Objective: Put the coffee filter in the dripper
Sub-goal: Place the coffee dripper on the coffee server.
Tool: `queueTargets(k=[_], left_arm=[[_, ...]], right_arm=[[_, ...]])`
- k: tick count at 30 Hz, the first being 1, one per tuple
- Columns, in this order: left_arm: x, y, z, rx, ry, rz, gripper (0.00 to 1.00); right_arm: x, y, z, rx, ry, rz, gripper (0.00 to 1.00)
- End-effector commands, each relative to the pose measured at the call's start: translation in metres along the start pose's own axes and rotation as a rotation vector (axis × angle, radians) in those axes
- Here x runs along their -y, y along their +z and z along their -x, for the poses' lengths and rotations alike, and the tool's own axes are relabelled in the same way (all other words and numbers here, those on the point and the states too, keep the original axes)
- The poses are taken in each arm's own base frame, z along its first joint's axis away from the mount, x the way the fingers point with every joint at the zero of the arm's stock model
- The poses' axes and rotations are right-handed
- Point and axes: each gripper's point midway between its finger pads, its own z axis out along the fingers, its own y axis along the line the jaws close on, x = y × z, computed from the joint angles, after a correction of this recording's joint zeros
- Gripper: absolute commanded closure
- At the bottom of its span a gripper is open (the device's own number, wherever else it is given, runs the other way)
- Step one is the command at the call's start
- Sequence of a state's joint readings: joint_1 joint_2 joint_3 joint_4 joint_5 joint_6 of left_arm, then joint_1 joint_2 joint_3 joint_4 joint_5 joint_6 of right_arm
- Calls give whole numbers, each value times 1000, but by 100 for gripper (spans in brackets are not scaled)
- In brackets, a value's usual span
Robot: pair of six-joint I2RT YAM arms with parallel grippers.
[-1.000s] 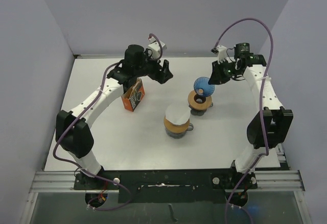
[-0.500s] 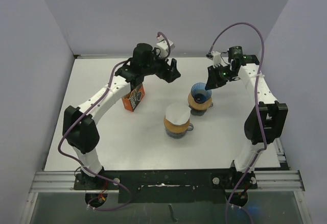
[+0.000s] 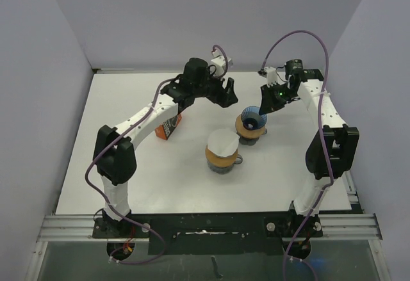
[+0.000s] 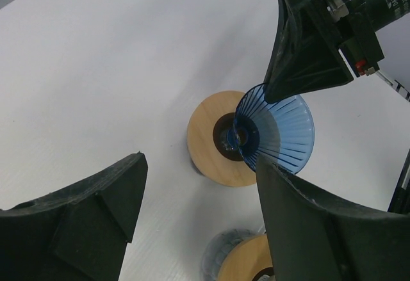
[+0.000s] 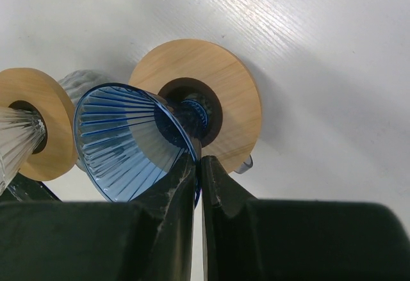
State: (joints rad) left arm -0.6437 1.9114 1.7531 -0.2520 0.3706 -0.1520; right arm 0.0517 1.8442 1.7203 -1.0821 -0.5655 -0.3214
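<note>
Firstly, blue dripper (image 5: 128, 134): a ribbed, see-through blue cone, tilted, with its narrow neck at the dark hole of the far wooden collar and its mouth leaning toward the near wooden collar. The ribbed inner wall shows all the way down to the neck.
Right pincer (image 5: 197, 160): closed down to a thin slit on the blue dripper's rim, the cone's wall pinched between its 2 fingers.
Far wooden collar (image 5: 224, 82): a flat round ring lying on top of a grey glass vessel. What that vessel holds I cannot tell.
Left pincer (image 4: 198, 166): spread wide with nothing between its 2 fingers, hanging above the far wooden collar and the blue dripper and touching neither.
White filter (image 3: 222, 142): near the middle of the counter, sitting in the clear ribbed cone on the near wooden collar, just beside the blue dripper but apart from it. Neither pincer touches it.
Clear ribbed cone (image 5: 16, 140): only its edge shows at the left of the right wrist view. From overhead the white filter covers its mouth.
Near wooden collar (image 3: 221, 159): rests on a 2nd grey glass vessel, whose inside is hidden.
Orange box (image 3: 168, 127): stands under the left arm, left of both collars and apart from them.
Counter (image 3: 160, 185): white, carrying both vessels and the box.
</note>
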Motion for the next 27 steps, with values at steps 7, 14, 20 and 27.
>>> queueTargets(k=[7, 14, 20, 27], left_arm=[[27, 25, 2, -4, -46, -71, 39], [34, 47, -13, -58, -71, -96, 47], [36, 61, -21, -93, -99, -106, 54], [38, 74, -32, -132, -132, -117, 57]], right_arm=[[6, -2, 1, 6, 4, 6, 96], [13, -1, 2, 7, 12, -5, 93], [19, -2, 3, 6, 13, -21, 90], [17, -3, 6, 13, 8, -12, 88]])
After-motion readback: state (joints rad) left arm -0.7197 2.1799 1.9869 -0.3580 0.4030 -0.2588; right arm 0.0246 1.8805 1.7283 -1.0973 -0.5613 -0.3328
